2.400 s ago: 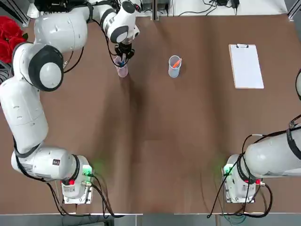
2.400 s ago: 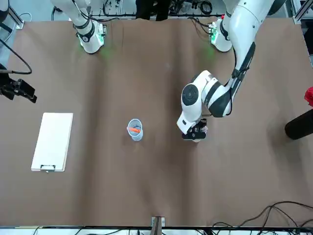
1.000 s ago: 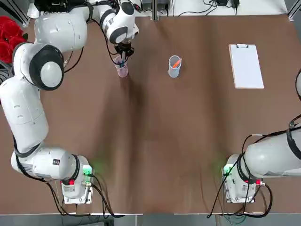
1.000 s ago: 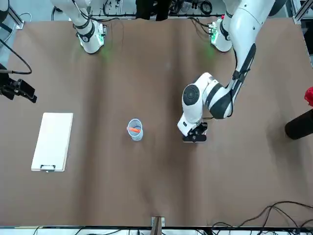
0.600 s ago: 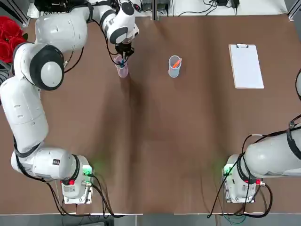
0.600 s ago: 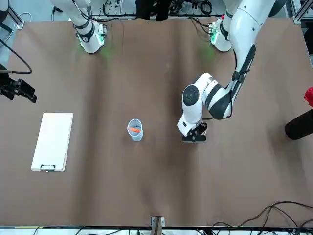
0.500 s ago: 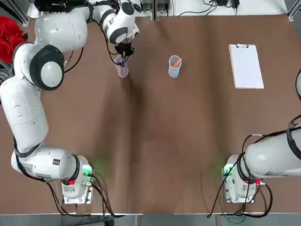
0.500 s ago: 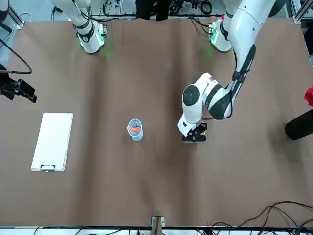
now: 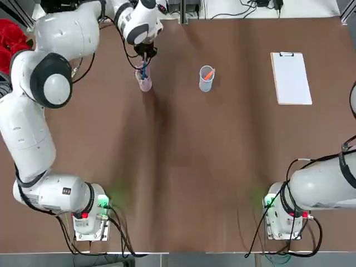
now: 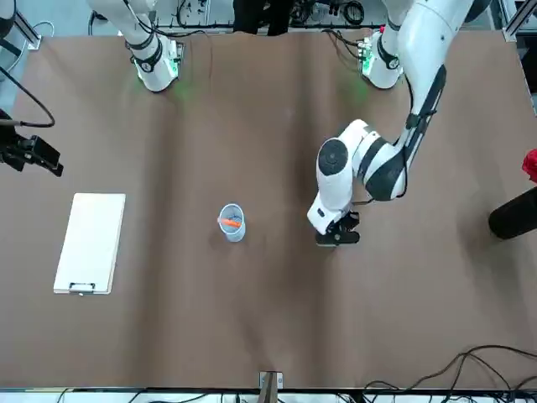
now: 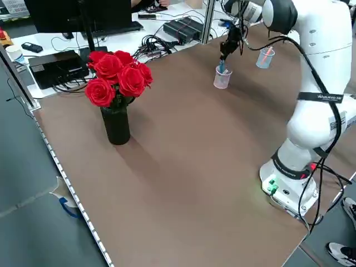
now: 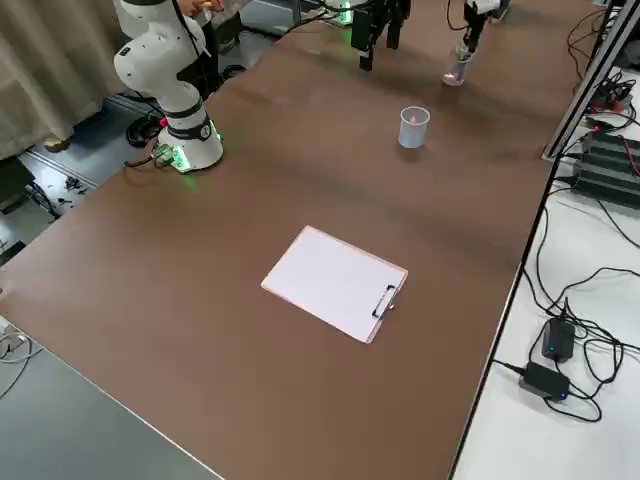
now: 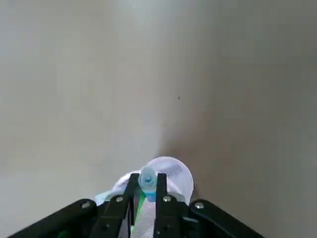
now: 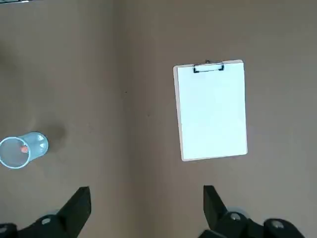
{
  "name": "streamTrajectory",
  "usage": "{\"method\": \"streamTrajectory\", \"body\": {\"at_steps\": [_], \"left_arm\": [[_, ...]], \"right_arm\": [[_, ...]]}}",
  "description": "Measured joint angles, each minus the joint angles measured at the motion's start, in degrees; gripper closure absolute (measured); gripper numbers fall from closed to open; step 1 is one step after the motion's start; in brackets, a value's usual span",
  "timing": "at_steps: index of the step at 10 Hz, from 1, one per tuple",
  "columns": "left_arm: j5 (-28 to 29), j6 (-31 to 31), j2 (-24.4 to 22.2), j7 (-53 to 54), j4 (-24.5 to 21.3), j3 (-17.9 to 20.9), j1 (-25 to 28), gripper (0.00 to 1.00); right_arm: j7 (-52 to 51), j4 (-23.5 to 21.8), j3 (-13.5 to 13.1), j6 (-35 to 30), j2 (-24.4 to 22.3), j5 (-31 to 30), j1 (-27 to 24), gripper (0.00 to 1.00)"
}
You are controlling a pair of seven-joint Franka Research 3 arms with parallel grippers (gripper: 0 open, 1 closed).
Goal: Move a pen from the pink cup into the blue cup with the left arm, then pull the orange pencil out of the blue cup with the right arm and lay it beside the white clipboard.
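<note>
Gripping the pen (image 13: 148,181) between the closed fingers of the left end effector (image 13: 148,174), near the far edge of the bench (image 9: 178,167), left of its middle. Holding the pen roughly upright at the pink cup (image 9: 144,83), with its lower part reaching into the mouth; depth inside not being shown clearly. Standing upright on the bench: the pink cup, and right of it, well apart, the blue cup (image 9: 206,83).

Leaning inside the blue cup toward its right-hand rim: the orange pencil (image 9: 209,74), with one end protruding. Lying flat near the far right corner of the bench: the clipboard (image 9: 291,80), with its clip facing the far edge and white paper on top.

Hanging idle above the bench, near its right edge: the right end effector (image 14: 147,187), opening wide with nothing between the fingers. Standing near the left edge: a black vase (image 11: 115,125), holding red roses (image 11: 118,75).
</note>
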Motion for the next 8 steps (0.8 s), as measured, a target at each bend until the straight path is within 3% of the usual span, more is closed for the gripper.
{"method": "streamTrajectory", "body": {"at_steps": [4,6,8], "left_arm": [[-8.51,-0.04,-7.51,-5.74,3.85,-3.3,-0.44,0.83],[-8.71,-0.01,-7.28,-14.04,6.26,-4.74,-4.46,0.83],[-8.71,0.26,-4.1,-22.43,10.11,-4.23,-10.36,0.83]], "right_arm": [[0.0,-0.01,0.0,-0.02,-0.05,0.0,0.0,0.0],[0.0,-0.01,0.04,-0.02,-0.05,0.0,0.02,0.0],[0.0,-0.02,0.05,-0.02,-0.06,0.0,0.03,0.0]]}}
